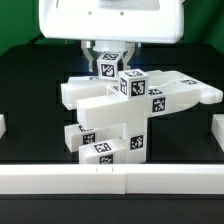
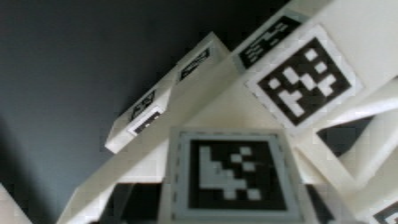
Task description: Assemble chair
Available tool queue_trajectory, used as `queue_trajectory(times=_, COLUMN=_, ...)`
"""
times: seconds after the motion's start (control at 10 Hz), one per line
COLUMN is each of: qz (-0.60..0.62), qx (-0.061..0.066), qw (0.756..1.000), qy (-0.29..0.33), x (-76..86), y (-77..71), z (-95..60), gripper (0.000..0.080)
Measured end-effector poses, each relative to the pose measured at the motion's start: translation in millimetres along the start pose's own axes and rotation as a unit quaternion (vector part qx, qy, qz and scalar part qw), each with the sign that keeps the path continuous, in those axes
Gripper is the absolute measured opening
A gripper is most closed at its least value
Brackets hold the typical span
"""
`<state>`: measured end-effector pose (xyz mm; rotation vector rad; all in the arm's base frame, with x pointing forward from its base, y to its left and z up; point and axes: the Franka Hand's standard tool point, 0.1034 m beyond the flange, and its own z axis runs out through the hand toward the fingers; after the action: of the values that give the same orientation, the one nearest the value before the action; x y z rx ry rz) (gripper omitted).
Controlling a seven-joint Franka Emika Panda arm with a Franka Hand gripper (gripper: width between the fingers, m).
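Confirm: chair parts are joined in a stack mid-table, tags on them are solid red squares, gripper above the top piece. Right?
Not quite. The tags on the chair parts are black-and-white patterned squares, not solid red; both the exterior and wrist views show it. The rest holds: the parts sit joined in a stack mid-table, with the gripper above the top piece.

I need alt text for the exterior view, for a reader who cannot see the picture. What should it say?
A partly built white chair of blocky plastic pieces with black-and-white square tags stands on a black table, and the robot gripper reaches down onto its top from above. A low white wall runs along the table's front edge.
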<state>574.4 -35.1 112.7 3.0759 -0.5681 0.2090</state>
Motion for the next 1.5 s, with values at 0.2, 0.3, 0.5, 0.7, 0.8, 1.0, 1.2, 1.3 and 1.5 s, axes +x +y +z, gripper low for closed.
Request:
queue_trajectory(times=0.2, qz=0.086, qx=0.0, qw=0.996, qy=0.0, x=-0.2, y=-0.3, z=0.2, gripper=0.0287)
queue_trajectory(times=0.3, qz=0.122, qx=0.0, qw=0.993, qy=0.0, x=-0.3, y=-0.4, z=0.3, gripper=0.0287)
queue_trajectory(times=0.5, qz=0.175, qx=0.001, qw=0.985, qy=0.0, x=-0.4, y=-0.8, z=0.3, gripper=0.0287)
queue_trajectory(times=0.7, qz=0.242, qx=0.002, qw=0.97, qy=-0.001, x=-0.6, y=-1.7, z=0.3, gripper=0.0287)
queue_trajectory(times=0.8, qz=0.275, qx=0.004, qw=0.961, qy=-0.002, x=-0.8, y=-2.3, z=0.3, gripper=0.029)
queue_trajectory(times=1.0, qz=0.277, qx=0.003, qw=0.961, qy=-0.002, x=-1.1, y=-2.6, z=0.7, gripper=0.0519)
queue_trajectory(times=1.2, qz=0.258, qx=0.002, qw=0.966, qy=-0.008, x=-1.3, y=-4.1, z=-0.3, gripper=0.0624)
queue_trajectory(times=1.3, qz=0.248, qx=0.003, qw=0.969, qy=-0.007, x=-1.2, y=-5.5, z=-1.1, gripper=0.0642)
queue_trajectory(times=1.5, qz=0.159, qx=0.005, qw=0.987, qy=-0.006, x=-2.1, y=-8.6, z=-2.8, gripper=0.0648)
